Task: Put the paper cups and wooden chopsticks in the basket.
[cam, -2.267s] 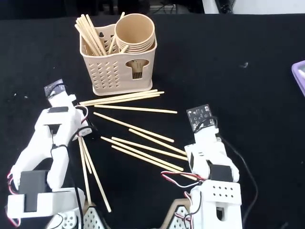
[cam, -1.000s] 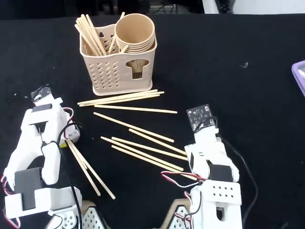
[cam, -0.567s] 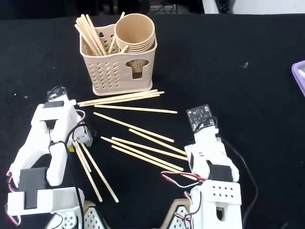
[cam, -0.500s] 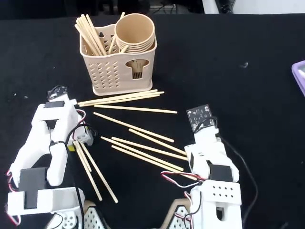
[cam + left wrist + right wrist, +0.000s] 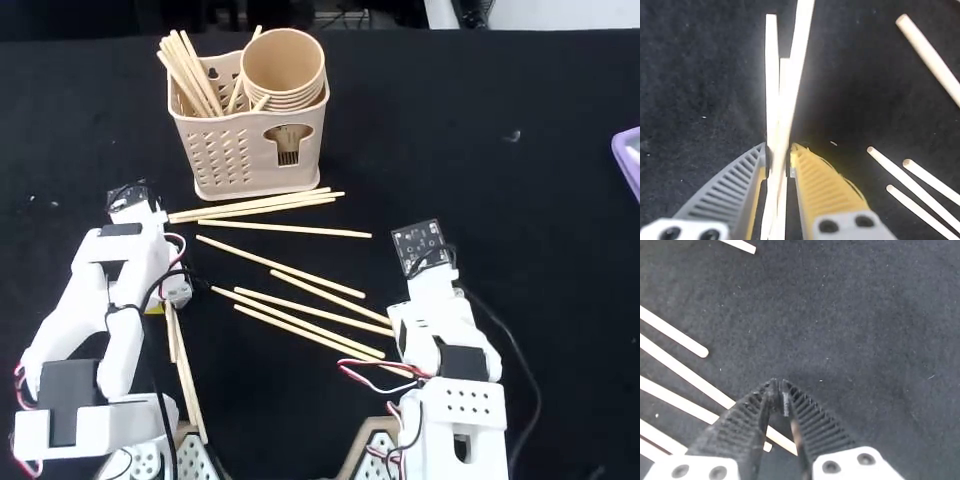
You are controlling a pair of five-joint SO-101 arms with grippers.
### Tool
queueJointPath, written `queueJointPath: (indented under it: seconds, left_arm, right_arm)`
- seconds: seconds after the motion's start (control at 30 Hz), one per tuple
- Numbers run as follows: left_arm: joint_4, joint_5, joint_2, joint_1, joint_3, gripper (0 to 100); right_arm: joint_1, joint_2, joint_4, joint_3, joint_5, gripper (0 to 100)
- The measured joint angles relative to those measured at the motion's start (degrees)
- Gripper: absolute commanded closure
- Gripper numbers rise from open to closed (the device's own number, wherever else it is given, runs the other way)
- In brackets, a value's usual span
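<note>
The beige basket (image 5: 230,150) stands at the back left, with stacked paper cups (image 5: 283,60) and several wooden chopsticks (image 5: 190,70) inside it. My left gripper (image 5: 170,298) (image 5: 777,147) is shut on a small bundle of chopsticks (image 5: 185,380) (image 5: 782,100) that trails toward the front edge. Several loose chopsticks (image 5: 300,310) lie across the middle of the black table, and a few more (image 5: 255,205) rest just in front of the basket. My right gripper (image 5: 776,384) is shut on nothing, low over the cloth beside loose chopsticks (image 5: 675,332).
A purple object (image 5: 628,150) pokes in at the right edge. The right arm (image 5: 435,310) sits at the front centre-right, close to the ends of the loose chopsticks. Both arm bases occupy the front edge.
The left arm has shifted a little toward the front and turned slightly with its chopsticks, which now point almost straight at the front edge. The right arm has not moved.
</note>
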Motion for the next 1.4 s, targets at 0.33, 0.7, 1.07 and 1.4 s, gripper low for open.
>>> queueJointPath:
  seconds: [0.33, 0.7, 1.07, 1.4]
  left_arm:
    - [2.2, 2.5, 1.1, -0.3, -4.5, 97]
    - [6.1, 2.7, -16.1, -2.5, -7.2, 97]
    - [6.0, 2.7, -43.1, -3.5, -7.4, 97]
    - [6.0, -0.4, -45.9, -3.5, -5.8, 97]
  right_arm:
    - [0.0, 0.0, 0.0, 0.0, 0.0, 98.6]
    - [0.0, 0.0, 0.0, 0.0, 0.0, 98.6]
    - [0.0, 0.0, 0.0, 0.0, 0.0, 98.6]
    - [0.0, 0.0, 0.0, 0.0, 0.0, 98.6]
